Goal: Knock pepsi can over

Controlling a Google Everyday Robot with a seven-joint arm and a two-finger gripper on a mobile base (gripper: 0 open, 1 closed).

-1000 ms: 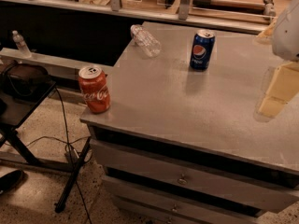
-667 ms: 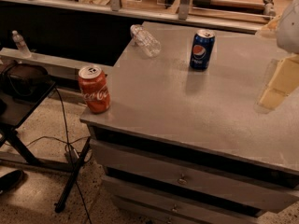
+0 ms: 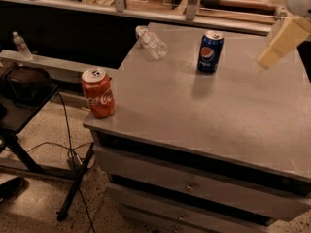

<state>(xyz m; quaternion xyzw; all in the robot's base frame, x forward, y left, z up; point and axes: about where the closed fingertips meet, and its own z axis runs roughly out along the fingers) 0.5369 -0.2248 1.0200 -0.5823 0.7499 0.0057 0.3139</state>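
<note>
The pepsi can (image 3: 210,51) stands upright near the back of the grey counter top (image 3: 218,110), dark blue with the round logo and a silver top. My gripper (image 3: 281,40) hangs at the upper right edge of the view, above the counter and well to the right of the can, not touching it. Both pale cream fingers of it show, the far one only in part.
A red Coca-Cola can (image 3: 98,92) stands upright at the counter's front left corner. A clear plastic bottle (image 3: 151,42) lies on its side at the back left. Drawers run under the counter. A black stand (image 3: 24,89) and cables are on the floor at left.
My gripper has risen and shifted a little toward the top of the view. The pepsi can, the red can and the bottle have not moved.
</note>
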